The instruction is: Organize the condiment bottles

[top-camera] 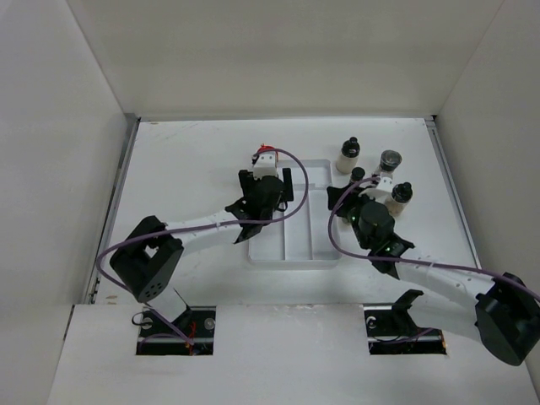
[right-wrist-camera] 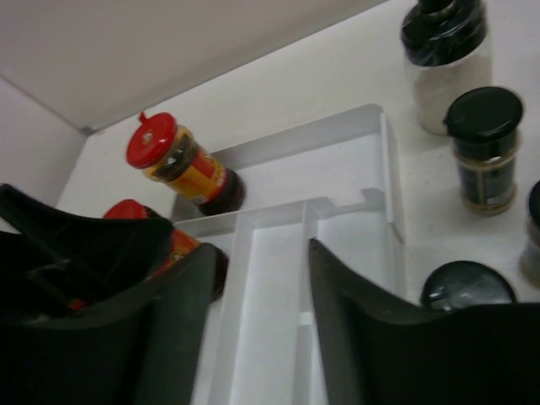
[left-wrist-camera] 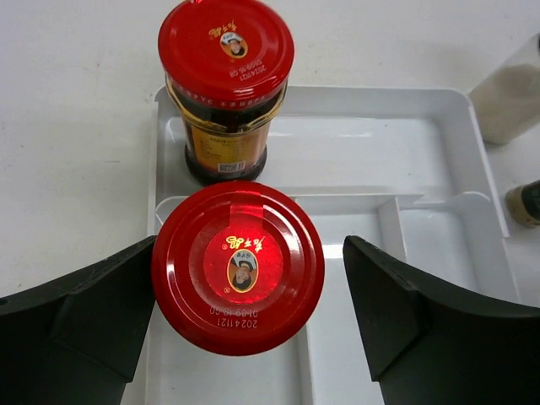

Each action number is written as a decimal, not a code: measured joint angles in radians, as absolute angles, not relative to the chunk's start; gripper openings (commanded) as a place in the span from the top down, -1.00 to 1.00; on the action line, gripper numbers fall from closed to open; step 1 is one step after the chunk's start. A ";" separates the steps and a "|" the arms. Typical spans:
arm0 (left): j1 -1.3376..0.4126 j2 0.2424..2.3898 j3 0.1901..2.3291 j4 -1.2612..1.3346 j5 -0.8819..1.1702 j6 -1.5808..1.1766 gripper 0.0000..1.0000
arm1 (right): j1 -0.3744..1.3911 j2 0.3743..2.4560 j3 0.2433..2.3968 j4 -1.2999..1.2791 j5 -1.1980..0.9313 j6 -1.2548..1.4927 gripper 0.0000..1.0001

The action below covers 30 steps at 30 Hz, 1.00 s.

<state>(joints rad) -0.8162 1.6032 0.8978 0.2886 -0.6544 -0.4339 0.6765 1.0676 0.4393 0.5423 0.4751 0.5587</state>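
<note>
Tray, far red-capped bottle inside, left end effector straddling near red-capped bottle

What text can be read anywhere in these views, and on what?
"20241121", upside down, on the near red lid, beside a line starting "0169".
Gold characters on that lid: too small to read.
Far red-capped jar, lid print: "20241121" too, upside down; label: blurred.
Black-lidded bottles: nothing legible.
</note>
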 measured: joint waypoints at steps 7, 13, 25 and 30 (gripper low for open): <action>-0.857 1.516 0.896 0.328 -0.654 -0.425 -0.78 | 0.640 1.065 0.443 0.476 0.521 0.564 0.74; -0.913 1.419 0.870 0.371 -0.655 -0.384 -0.77 | 0.635 1.008 0.463 0.410 0.578 0.562 0.74; -1.012 1.386 0.865 0.397 -0.677 -0.348 -0.48 | 0.513 0.852 0.475 0.243 0.651 0.559 -0.47; -1.007 1.431 0.865 0.406 -0.662 -0.345 -0.45 | 0.505 0.987 0.478 0.169 0.625 0.569 -0.55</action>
<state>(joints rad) -1.0065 1.4311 0.8646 0.4061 -0.6621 -0.3450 0.5053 0.9874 0.4782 0.1692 0.6254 0.5686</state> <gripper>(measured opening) 0.739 0.766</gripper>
